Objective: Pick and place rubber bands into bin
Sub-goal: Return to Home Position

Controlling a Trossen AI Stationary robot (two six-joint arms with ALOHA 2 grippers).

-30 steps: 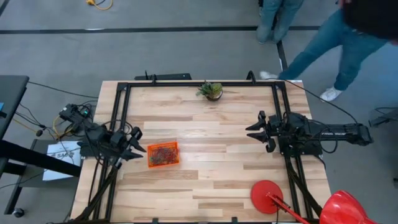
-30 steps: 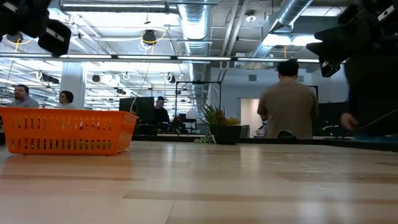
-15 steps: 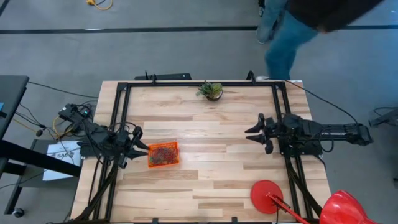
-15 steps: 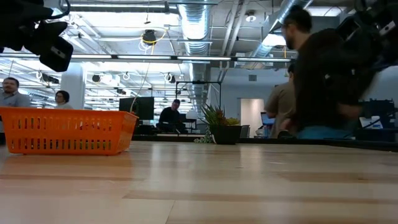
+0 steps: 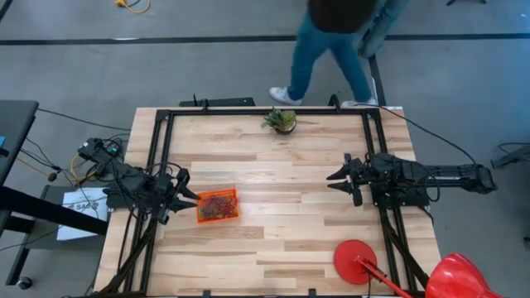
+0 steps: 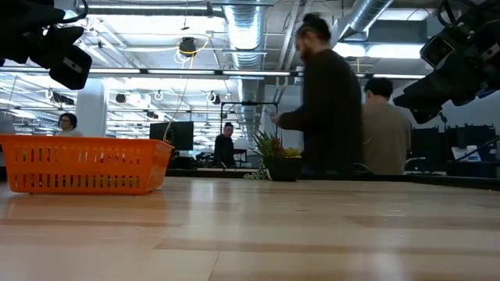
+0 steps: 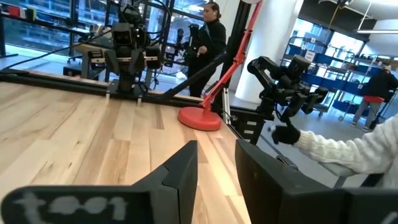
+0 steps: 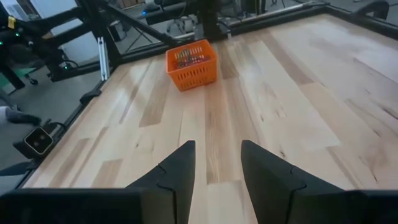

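The orange mesh bin (image 5: 217,205) stands on the wooden table left of centre, its flat bottom on the wood, with a tangle of coloured rubber bands (image 5: 218,204) inside; the right wrist view also shows the bin (image 8: 191,64) and the rubber bands (image 8: 188,58). My left gripper (image 5: 189,197) hovers just left of the bin, open, with nothing between its fingers (image 7: 186,171). My right gripper (image 5: 334,180) hangs open over the table's right half, pointing at the bin from afar, and the gap (image 8: 217,171) between its fingers holds nothing.
A small potted plant (image 5: 281,121) stands at the far edge. A flat red round disc (image 5: 354,261) with a red arm lies at the near right corner. A black frame (image 5: 265,111) borders the table. A person (image 5: 331,41) walks past beyond the far edge.
Both grippers have tipped forward and sunk a little, the right one more plainly. Their fingers have kept the same gap. Behind the table a person has walked from the right toward the middle.
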